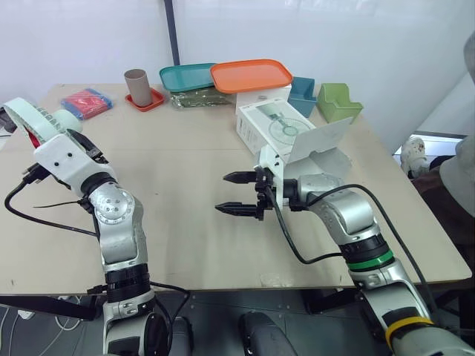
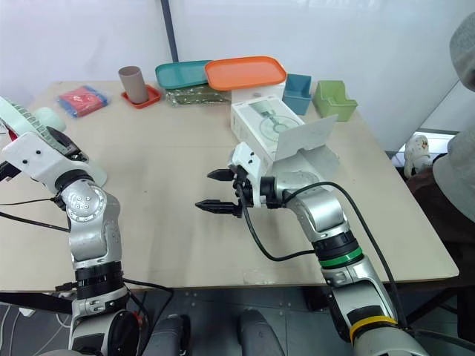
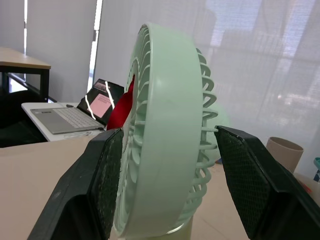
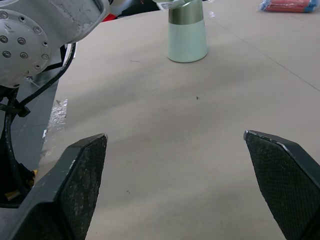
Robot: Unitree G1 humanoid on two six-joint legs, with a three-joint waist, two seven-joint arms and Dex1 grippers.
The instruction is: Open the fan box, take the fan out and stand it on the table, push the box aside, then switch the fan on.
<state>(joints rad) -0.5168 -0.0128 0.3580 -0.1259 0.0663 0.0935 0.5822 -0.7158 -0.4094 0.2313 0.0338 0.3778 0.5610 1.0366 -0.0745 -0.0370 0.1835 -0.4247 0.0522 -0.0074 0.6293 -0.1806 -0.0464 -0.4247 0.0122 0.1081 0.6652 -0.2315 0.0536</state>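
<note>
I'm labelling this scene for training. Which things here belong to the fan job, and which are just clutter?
Job: fan, held in the left end effector; fan box, flap open; right end effector, open.
Clutter: cup, red coaster, teal tray, orange tray, blue bin, green bin, red packet.

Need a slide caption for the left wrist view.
Left gripper grips the pale green fan by its head; laptop and cup behind.

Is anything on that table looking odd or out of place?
Only the fan box, lying with its end flap sticking up open. The fan stands upright in the left hand; nothing looks spilled or broken.
</note>
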